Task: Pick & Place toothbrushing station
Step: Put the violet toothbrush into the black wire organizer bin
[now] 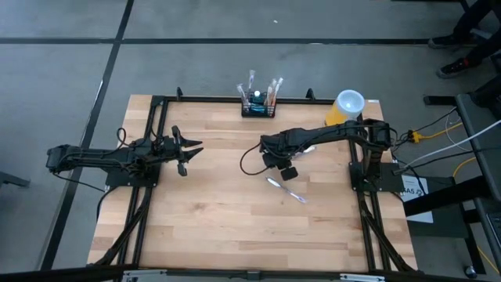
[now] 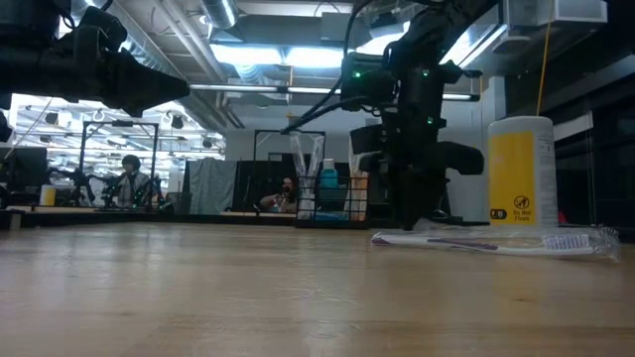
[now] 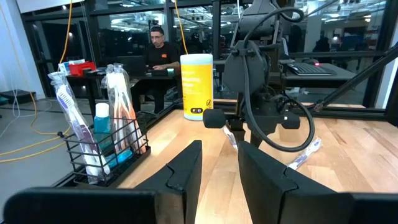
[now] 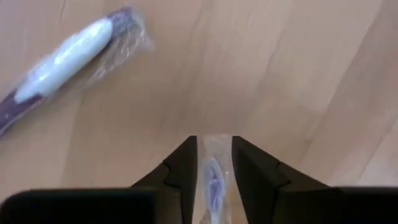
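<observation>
The black wire rack (image 1: 258,106) stands at the table's far edge, middle, with several toothbrushes upright in it; it also shows in the left wrist view (image 3: 102,149). My right gripper (image 1: 286,167) is low over the table's middle, closing on a wrapped toothbrush (image 4: 213,177). A second wrapped toothbrush (image 1: 286,191) lies flat on the table just on the near side of it. My left gripper (image 1: 188,153) hovers at the table's left, slightly open and empty, pointing toward the right arm. My right gripper is closing on the clear-wrapped toothbrush (image 4: 214,168) with its two fingers, which come from above and point down at the table. The wrapper fills the gap between the fingers. Which part of the brush they are closing on, and whether it is clear of the wood, I cannot tell.
A yellow container with a white top (image 1: 347,106) stands at the far right, beside the right arm's base. Black frame rails run along the table's left, right and far sides. Bare wood lies toward the near edge. People sit in the room beyond the table.
</observation>
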Controlling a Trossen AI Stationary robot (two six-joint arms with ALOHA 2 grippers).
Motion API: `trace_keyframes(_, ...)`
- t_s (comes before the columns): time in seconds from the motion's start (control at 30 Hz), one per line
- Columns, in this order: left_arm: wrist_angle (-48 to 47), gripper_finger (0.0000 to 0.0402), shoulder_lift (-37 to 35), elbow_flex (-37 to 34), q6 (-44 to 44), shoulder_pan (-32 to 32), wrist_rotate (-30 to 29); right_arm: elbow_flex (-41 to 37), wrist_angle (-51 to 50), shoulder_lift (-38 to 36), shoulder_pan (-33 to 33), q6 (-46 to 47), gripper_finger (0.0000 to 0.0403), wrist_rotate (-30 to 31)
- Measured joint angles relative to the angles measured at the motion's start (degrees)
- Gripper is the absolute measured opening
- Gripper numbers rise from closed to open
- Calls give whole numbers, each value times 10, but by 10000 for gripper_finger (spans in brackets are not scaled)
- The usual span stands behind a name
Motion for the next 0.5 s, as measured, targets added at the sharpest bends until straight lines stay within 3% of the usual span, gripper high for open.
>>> trace_keyframes(0.2,0,100,0,0,0,0,0,0,3,0,-5,19,10,-15)
trace_keyframes(0.5,0,100,0,0,0,0,0,40,-33,0,4,63,3,15)
